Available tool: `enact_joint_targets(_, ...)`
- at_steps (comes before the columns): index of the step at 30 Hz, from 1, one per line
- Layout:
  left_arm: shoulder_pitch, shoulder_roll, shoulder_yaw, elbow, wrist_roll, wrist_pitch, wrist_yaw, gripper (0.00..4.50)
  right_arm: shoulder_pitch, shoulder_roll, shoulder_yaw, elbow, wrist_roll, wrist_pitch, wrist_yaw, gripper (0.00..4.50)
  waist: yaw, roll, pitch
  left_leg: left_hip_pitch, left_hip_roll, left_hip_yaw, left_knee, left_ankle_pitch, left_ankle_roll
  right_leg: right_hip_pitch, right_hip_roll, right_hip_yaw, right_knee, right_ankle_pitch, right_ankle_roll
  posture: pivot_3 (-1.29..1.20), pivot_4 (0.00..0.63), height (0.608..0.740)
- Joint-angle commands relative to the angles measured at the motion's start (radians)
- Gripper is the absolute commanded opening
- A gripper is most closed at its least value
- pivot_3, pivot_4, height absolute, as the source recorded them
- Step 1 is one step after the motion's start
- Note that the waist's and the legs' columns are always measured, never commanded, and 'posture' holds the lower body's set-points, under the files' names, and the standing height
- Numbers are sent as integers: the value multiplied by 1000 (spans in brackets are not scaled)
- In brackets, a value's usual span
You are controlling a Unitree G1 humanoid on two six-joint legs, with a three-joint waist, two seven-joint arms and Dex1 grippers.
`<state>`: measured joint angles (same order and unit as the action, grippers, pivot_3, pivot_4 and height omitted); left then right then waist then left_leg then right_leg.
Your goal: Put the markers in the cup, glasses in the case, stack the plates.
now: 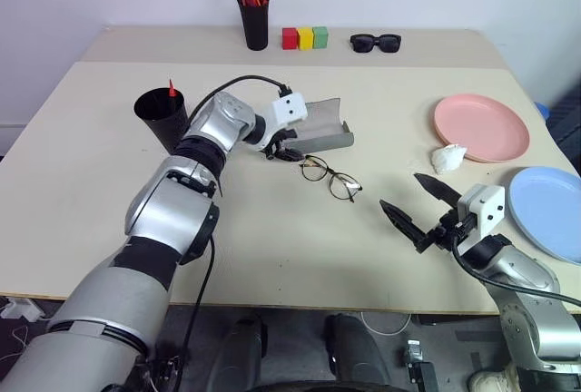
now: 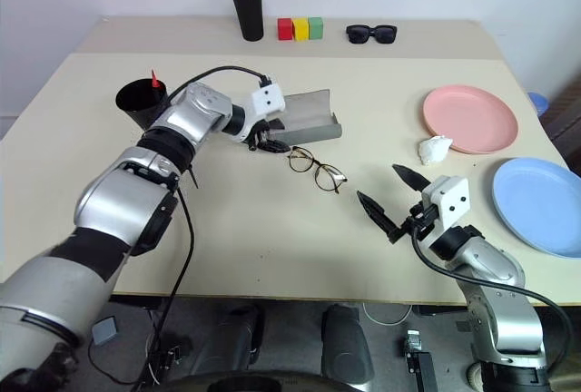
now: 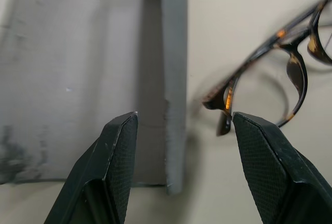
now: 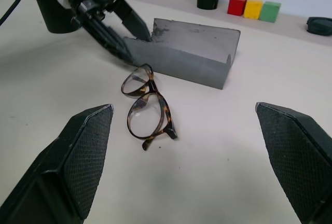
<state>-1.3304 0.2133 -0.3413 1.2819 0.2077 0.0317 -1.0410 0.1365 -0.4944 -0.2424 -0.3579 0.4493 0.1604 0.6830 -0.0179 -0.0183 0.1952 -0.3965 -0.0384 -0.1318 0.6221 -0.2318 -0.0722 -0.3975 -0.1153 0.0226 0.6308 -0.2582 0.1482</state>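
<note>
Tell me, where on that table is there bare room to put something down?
The widest bare stretch is the near table, in front of the glasses. Another lies between the grey case and the pink plate. It is crowded where the left gripper meets case and glasses.

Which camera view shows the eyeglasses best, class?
The right wrist view: the glasses lie whole and close, both lenses and the tortoiseshell frame plain, just in front of the open grey case. The two eye views show them small beside the case. The left wrist view catches part of the frame only.
</note>
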Motion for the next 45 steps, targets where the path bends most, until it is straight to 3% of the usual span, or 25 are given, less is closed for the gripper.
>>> enact_joint_targets(1, -37, -21, -7, 20, 47, 2, 64, 2928, 2, 4, -20, -50, 6, -26, -15, 4500, 2, 0, 0, 0, 0, 0, 0, 0, 0, 0, 0, 0, 0, 0, 0, 0, 150, 740)
enact_joint_targets(2, -40, -27, 2, 25, 48, 9, 77, 2928, 5, 4, -22, -54, 7, -25, -19, 4500, 3, 0, 0, 0, 0, 0, 0, 0, 0, 0, 0, 0, 0, 0, 0, 0, 150, 740)
enact_joint_targets(8, -48, -26, 27, 36, 56, 20, 81, 71, 27, 0, -35, -82, 14, -18, -35, 4500, 2, 0, 0, 0, 0, 0, 0, 0, 0, 0, 0, 0, 0, 0, 0, 0, 150, 740)
enact_joint_targets(17, -39, 2, 51, 15, 47, -18, 28, 19, 24, -10, -41, -92, 20, -8, -42, 4500, 2, 0, 0, 0, 0, 0, 0, 0, 0, 0, 0, 0, 0, 0, 0, 0, 150, 740)
enact_joint_targets(23, 17, 76, 60, -62, 33, -68, -126, 19, 11, -17, -24, -97, 24, 6, -31, 4500, 0, 0, 0, 0, 0, 0, 0, 0, 0, 0, 0, 0, 0, 2, -3, 0, 150, 740)
enact_joint_targets(33, 243, 164, 32, -408, 0, -16, -305, 19, -18, -13, -14, -40, 17, -13, 3, 4500, 2, 0, 0, 1, 0, 0, 1, 0, 0, 1, 0, 0, 1, 2, -3, 0, 150, 740)
enact_joint_targets(45, 349, 123, 8, -736, -50, 211, -312, 19, -35, -4, -7, -20, 8, -23, 18, 4500, 3, 1, 0, 1, 0, -1, 2, 0, 0, 1, 0, 0, 2, 2, -3, 0, 150, 740)
